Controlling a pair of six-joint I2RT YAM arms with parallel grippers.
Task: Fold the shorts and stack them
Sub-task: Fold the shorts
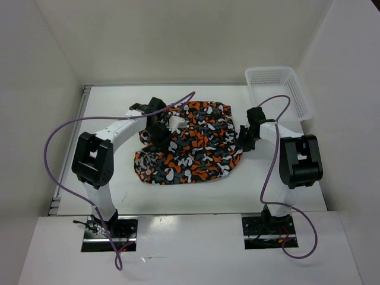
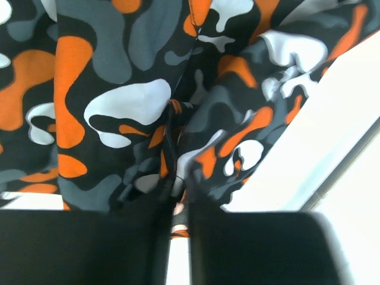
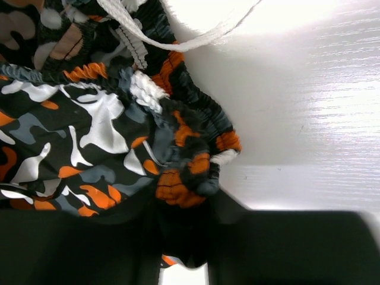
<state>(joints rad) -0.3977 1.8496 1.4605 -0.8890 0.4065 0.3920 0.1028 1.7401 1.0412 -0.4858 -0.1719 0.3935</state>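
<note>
The shorts (image 1: 190,148) lie spread but rumpled over the middle of the white worktop (image 1: 196,196), their orange, white, black and grey-teal blotches facing up.

The left arm (image 1: 92,163) rises from its base at 7 o'clock and bends over to the 10 o'clock side of the cloth. The right arm (image 1: 300,160) rises from 5 o'clock and reaches in to the 3 o'clock edge. A purple cable (image 1: 59,133) loops wide off the left arm, and a second one arcs over the right.

A white lattice basket (image 1: 268,70) stands upright in the 1 o'clock corner of the worktop, near the shorts but apart from them.

The left fingers (image 1: 159,135) are raised a little above the worktop. In the wrist view they (image 2: 89,243) stand almost together, and a raised fold of the print runs straight down into the narrow slit between them, so they are pinching the shorts.

The right fingers (image 1: 244,139) sit at the cloth's edge. Seen from the wrist, they (image 3: 297,249) are clamped on a bunched piece of the gathered elastic waistband, which bulges out just above them.

A white drawstring (image 3: 178,43) trails from the waistband across the bare worktop toward 1 o'clock in that view.
</note>
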